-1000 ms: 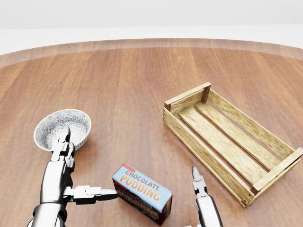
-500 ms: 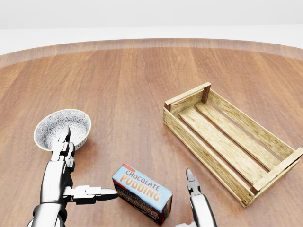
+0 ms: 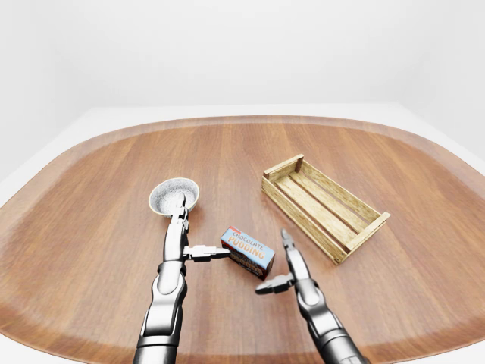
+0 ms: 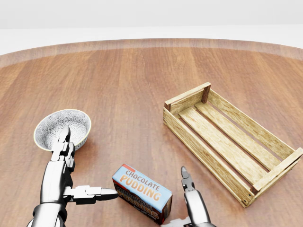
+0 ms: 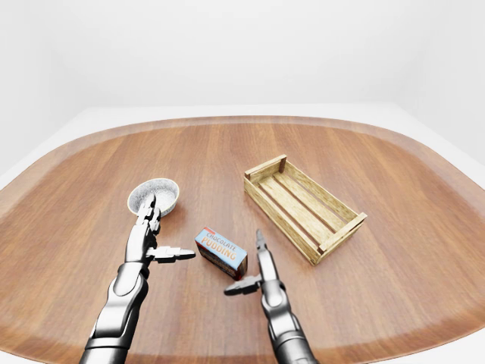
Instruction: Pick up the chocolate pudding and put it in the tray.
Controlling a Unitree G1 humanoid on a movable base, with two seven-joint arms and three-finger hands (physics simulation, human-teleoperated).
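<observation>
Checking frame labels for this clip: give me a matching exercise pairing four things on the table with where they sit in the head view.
Things:
1. chocolate pudding box
2. wooden tray
3. patterned bowl
4. right hand

Places in the head view:
A. at the left, above the left hand
B. at the right, lying empty on the table
C. at the bottom edge, just right of the box
D. bottom centre, between the two open hands

Pairs: 1-D, 2-B, 3-A, 4-C
</observation>
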